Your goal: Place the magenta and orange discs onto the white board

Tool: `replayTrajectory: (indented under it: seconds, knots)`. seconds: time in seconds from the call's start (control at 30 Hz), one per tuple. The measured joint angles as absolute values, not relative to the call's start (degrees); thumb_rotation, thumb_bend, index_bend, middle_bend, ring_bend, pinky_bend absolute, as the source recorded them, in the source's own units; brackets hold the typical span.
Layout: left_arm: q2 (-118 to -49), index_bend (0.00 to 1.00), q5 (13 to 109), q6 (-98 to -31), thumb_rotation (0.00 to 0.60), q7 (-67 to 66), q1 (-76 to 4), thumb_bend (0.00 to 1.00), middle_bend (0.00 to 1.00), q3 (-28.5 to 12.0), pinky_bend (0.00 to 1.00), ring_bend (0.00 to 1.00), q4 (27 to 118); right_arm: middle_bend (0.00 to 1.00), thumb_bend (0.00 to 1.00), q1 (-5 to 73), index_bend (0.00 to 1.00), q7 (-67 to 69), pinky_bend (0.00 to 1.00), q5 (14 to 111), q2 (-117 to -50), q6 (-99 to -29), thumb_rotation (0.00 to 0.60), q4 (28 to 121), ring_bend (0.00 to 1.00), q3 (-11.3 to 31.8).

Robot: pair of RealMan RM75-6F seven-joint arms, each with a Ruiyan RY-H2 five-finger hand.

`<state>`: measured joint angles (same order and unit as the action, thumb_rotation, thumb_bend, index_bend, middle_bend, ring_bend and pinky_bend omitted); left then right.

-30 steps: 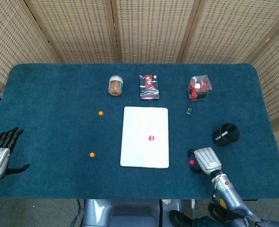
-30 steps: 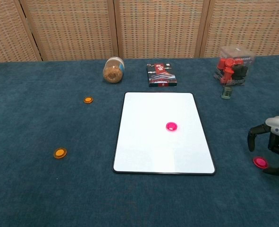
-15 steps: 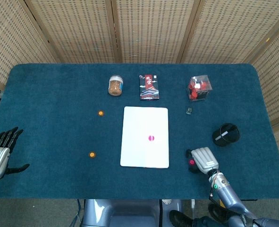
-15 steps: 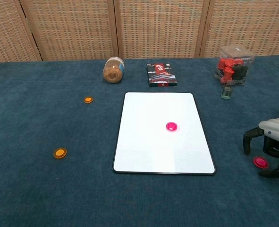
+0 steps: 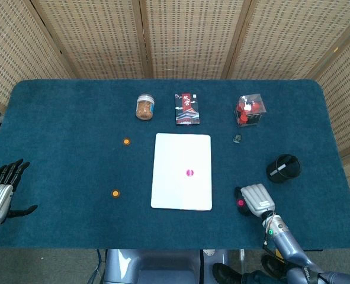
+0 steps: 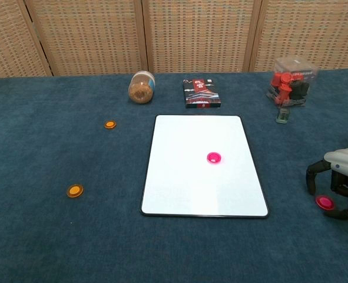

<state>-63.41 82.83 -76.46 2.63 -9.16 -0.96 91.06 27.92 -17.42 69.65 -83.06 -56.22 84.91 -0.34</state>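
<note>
Treat each disc as a light, rigid, thin part with a smooth face. It lies flat on the napped surface, so a top-down pinch has little edge to catch. You should take hold across opposite points of the rim and expect slip if you press only on the face.

Use the white board as the landmark. One magenta disc on the board already rests near its centre. The second magenta disc lies on the surface to the right of the board, off its near right corner. Two orange discs lie left of the board: the far orange disc and the near orange disc, both well apart from it.

Your right robot hand arches directly over the second magenta disc, fingers curved down around it, apart, holding nothing. Contact with the disc cannot be confirmed.

Your left robot hand hangs far left of the board, fingers extended, holding nothing.
</note>
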Motion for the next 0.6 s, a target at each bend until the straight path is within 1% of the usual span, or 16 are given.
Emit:
replayTrajectory:
  seconds: [0.4,0.6]
  knots:
    - [-63.40,0.00,82.90,-76.37,0.600,2.64,-9.19,0.00,0.00,-0.92,0.00,0.00,91.05,0.96,0.31,27.76,0.43,-17.39,1.00,69.34,-83.07,-55.34,0.600,84.15,1.00,-0.01]
    - [-63.45,0.00,82.88,-76.29,0.600,2.51,-9.22,0.00,0.00,-0.90,0.00,0.00,91.09,0.96,0.31,27.66,0.47,-17.15,1.00,69.34,-83.05,-55.09,0.600,83.84,1.00,0.06]
